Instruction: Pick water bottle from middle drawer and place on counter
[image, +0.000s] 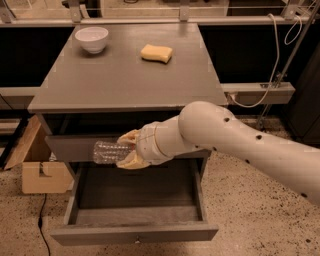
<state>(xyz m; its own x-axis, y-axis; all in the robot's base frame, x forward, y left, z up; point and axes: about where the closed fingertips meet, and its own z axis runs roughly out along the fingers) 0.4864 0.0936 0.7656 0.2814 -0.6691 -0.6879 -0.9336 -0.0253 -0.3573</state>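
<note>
Camera view gives us the grey counter (125, 85) carrying a white bowl (91, 39) and a yellow sponge (156, 53), above a speckled floor (240, 200) with a cardboard box (40, 172) at left. We see the gripper (129, 150) over the open middle drawer (135, 232), its fingers (129, 136) pinching the water bottle (106, 151), which lies sideways in the air before the upper drawer front (75, 147).

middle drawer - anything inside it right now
The middle drawer shows only bare floor. The claw, holding the water bottle above it, and the arm cover its rear strip, so that part cannot be checked.
</note>
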